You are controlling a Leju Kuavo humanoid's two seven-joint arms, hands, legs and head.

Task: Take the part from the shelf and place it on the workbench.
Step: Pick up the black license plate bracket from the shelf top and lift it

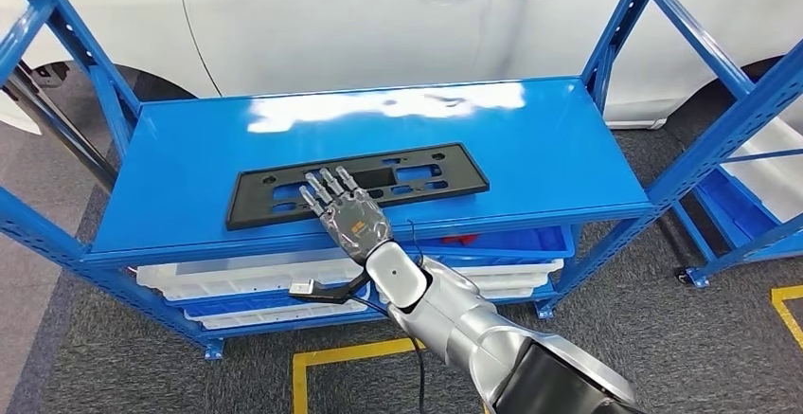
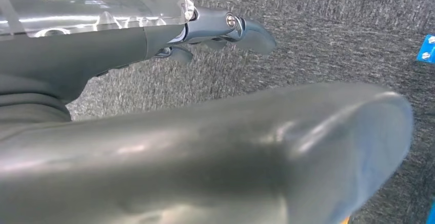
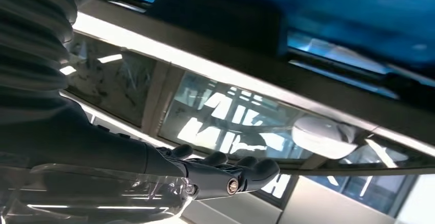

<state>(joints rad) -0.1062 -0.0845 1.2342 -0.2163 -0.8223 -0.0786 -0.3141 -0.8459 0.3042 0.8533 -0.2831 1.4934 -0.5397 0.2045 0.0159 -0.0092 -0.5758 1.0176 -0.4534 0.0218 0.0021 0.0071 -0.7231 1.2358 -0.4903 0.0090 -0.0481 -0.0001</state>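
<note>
Your right arm (image 1: 455,324) reaches forward and up from the lower right, silver, with the white wrist joint (image 1: 398,277) bent just behind the hand. Your right hand (image 1: 346,210) is held flat, back upward, fingers (image 1: 327,185) straight and slightly apart, with nothing in it. From the right wrist camera those fingers (image 3: 241,172) lie side by side, extended. Your left hand (image 2: 220,32) hangs low, its fingers gently curved and apart, holding nothing; the thick grey thumb (image 2: 246,152) lies across the near view.
</note>
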